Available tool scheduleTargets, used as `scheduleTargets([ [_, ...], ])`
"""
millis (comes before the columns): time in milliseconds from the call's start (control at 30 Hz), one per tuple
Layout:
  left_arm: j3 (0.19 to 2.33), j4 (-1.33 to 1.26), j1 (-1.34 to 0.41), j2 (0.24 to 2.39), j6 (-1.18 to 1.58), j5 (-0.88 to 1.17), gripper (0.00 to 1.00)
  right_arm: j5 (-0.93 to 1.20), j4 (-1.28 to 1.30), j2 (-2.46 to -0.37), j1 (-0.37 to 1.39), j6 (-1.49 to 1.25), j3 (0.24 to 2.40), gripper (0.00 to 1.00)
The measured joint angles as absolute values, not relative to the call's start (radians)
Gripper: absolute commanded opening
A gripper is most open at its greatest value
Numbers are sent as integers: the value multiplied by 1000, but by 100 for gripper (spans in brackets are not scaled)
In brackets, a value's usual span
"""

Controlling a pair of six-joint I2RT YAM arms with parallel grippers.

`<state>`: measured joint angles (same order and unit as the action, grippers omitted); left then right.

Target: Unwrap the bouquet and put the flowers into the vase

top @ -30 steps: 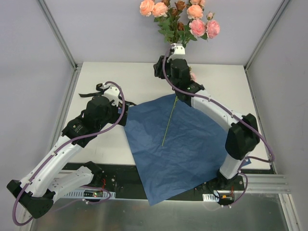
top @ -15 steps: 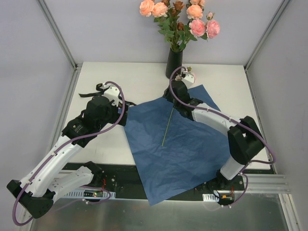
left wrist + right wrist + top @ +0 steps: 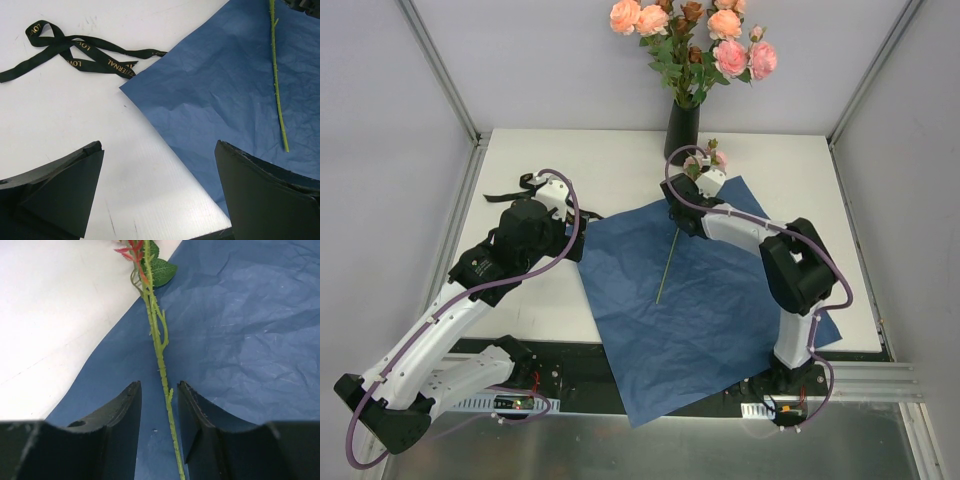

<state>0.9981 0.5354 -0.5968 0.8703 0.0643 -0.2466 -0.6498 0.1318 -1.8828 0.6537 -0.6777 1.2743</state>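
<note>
The black vase [image 3: 681,130] stands at the table's far edge with several pink and peach flowers [image 3: 695,40] in it. One more flower lies on the unfolded blue paper [image 3: 720,300], its thin green stem [image 3: 669,265] running toward the pink head [image 3: 717,158]. My right gripper [image 3: 159,385] is low over the upper stem [image 3: 159,347]. It is open, with a finger on each side and a small gap to the stem. My left gripper [image 3: 159,145] is wide open over bare table beside the paper's left corner [image 3: 130,90], holding nothing.
The untied black ribbon [image 3: 515,190] lies on the white table left of the paper, also in the left wrist view [image 3: 75,47]. Frame posts and grey walls enclose the table. The paper hangs over the near edge.
My right arm came back from the vase and dropped onto the paper over the lone stem, its jaws narrowing around it. The left arm has not moved.
</note>
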Motion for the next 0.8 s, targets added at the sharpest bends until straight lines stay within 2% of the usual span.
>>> scheduleTargets([
  [700,998,535,-597,870,65,-246,99,-595,168,-1999,624,-699,1316,38],
  [800,998,535,-597,870,64,-246,99,-584,166,-2023,618,-696,1325,35],
])
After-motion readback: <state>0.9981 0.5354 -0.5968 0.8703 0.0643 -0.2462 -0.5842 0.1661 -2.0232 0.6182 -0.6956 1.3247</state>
